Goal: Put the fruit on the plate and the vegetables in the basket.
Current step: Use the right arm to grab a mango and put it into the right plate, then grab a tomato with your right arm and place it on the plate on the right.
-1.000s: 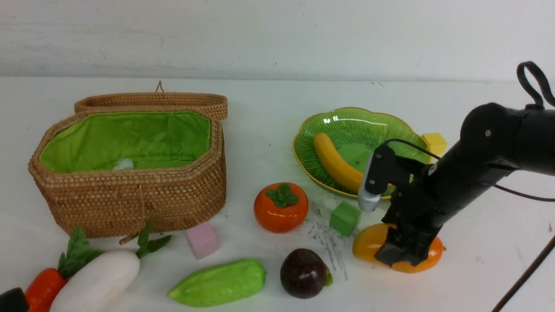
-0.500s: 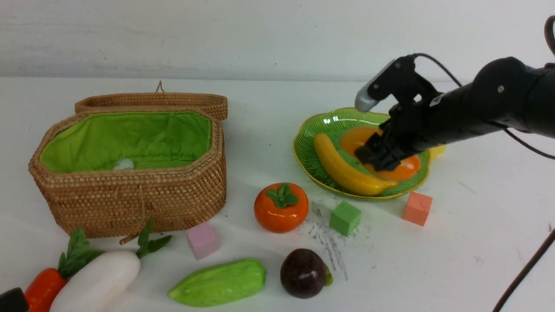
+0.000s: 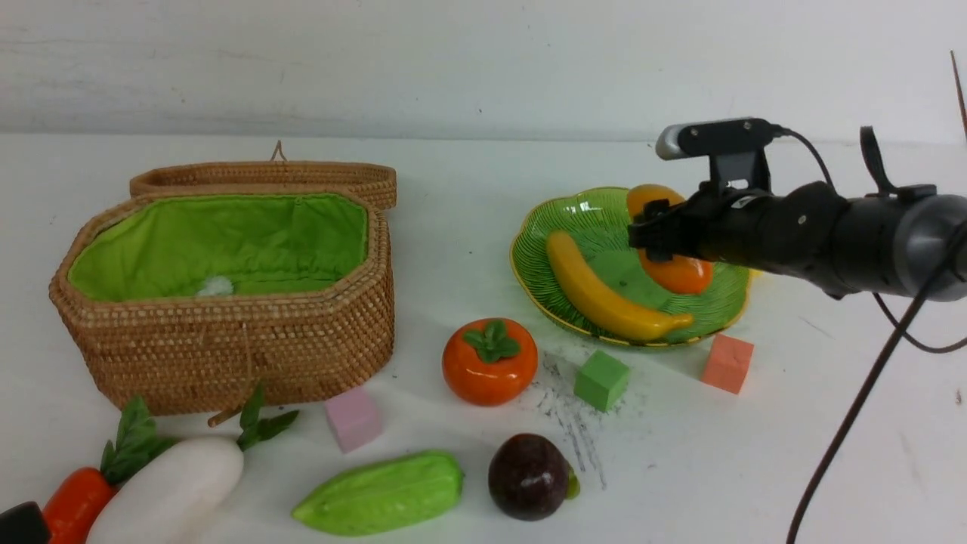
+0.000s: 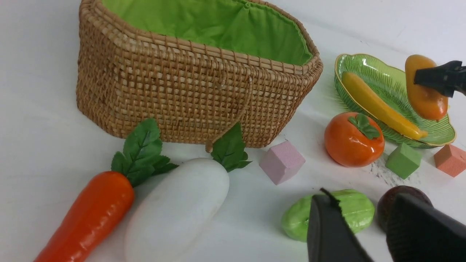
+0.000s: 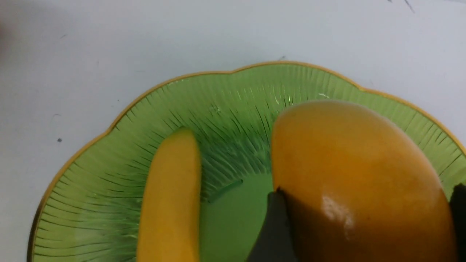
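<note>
The right gripper [image 3: 657, 234] pinches the mango [image 3: 681, 273] over the plate [image 3: 545, 227] to lay it beside the banana [image 3: 597, 295]; the left gripper [image 4: 364, 211] hangs spread, empty.

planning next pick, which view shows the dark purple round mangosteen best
Front view: the dark purple round mangosteen sits whole, unblocked. Left wrist view shows part, behind the left gripper; right wrist view shows none.

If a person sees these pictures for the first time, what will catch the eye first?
The black right hand grips an orange-yellow mango on the green plate at the right, beside a banana. At the left stands the open wicker basket with bright green lining, and a glossy orange persimmon sits between them, nearer the camera.
</note>
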Tool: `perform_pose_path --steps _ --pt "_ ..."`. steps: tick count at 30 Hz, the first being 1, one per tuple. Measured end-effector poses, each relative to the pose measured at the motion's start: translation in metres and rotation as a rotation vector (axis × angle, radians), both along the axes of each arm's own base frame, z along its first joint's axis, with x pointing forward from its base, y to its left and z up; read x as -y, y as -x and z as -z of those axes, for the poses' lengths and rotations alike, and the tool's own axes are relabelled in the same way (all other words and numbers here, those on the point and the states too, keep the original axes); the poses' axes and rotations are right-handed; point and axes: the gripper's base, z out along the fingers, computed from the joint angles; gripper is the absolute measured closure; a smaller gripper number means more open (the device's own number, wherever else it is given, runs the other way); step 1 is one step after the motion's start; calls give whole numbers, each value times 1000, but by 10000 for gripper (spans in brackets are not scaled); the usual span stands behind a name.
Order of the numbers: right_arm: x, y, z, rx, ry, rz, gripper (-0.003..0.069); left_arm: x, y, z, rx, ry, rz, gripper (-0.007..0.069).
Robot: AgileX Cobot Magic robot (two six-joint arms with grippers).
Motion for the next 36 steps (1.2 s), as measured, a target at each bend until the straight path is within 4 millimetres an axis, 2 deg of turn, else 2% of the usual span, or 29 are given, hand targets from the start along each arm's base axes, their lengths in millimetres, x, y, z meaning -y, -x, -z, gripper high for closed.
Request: perform_pose_path --steps 5,9,12,15,22,27,31,34,36 --pt "0 0 0 -8 -26 16 -8 0 0 0 0 0 0 386" --pt "-1 3 -6 -16 -38 2 -14 0 0 0 0 0 0 386" --pt "-2 5 -14 -13 -46 -10 14 0 0 0 0 0 0 386" --pt "-4 11 -25 -31 -63 -44 72 0 0 0 0 0 0 386" --pt "-12 42 -67 -125 -109 -213 211 0 0 0 0 0 0 386" --pt "-18 71 -90 -220 -95 -388 232 0 0 0 0 0 0 386" --pt "-24 88 -93 -306 -76 -516 234 0 0 0 0 0 0 386" --pt "-35 96 -92 -346 -86 -579 234 0 0 0 0 0 0 386" --pt "-53 104 -92 -356 -92 -637 235 0 0 0 0 0 0 386"
